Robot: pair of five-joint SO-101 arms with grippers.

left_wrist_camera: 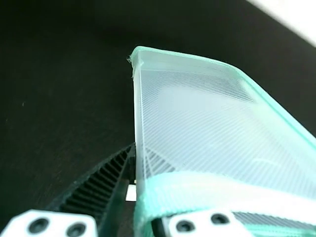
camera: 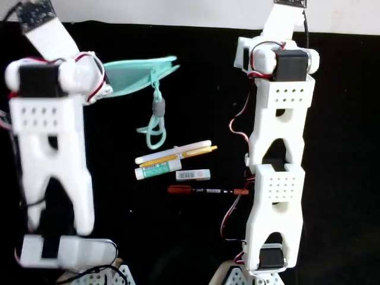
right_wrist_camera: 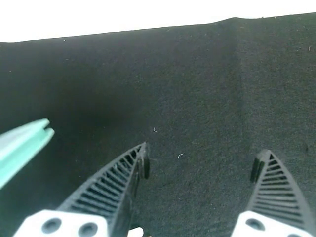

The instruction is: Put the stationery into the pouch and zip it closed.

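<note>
A teal see-through pouch (camera: pixel 139 72) lies at the back of the black table, its looped strap (camera: pixel 156 122) trailing toward the front. My left gripper (left_wrist_camera: pixel 143 197) is shut on the pouch (left_wrist_camera: pixel 207 133) at one end, and the mesh wall rises between its fingers. In front of the pouch lies the stationery: a white pen and a yellow pencil (camera: pixel 181 151), a green-labelled tube (camera: pixel 155 171), a small white eraser (camera: pixel 193 175) and a red pen (camera: pixel 208 190). My right gripper (right_wrist_camera: pixel 202 163) hangs open over bare cloth, with the pouch's tip (right_wrist_camera: pixel 22 143) off to its side.
The left arm (camera: pixel 50 148) and the right arm (camera: pixel 279 178) stand on either side of the stationery. Red and black cables (camera: pixel 237 124) hang beside the right arm. A white wall edge (right_wrist_camera: pixel 148 17) borders the black cloth at the back.
</note>
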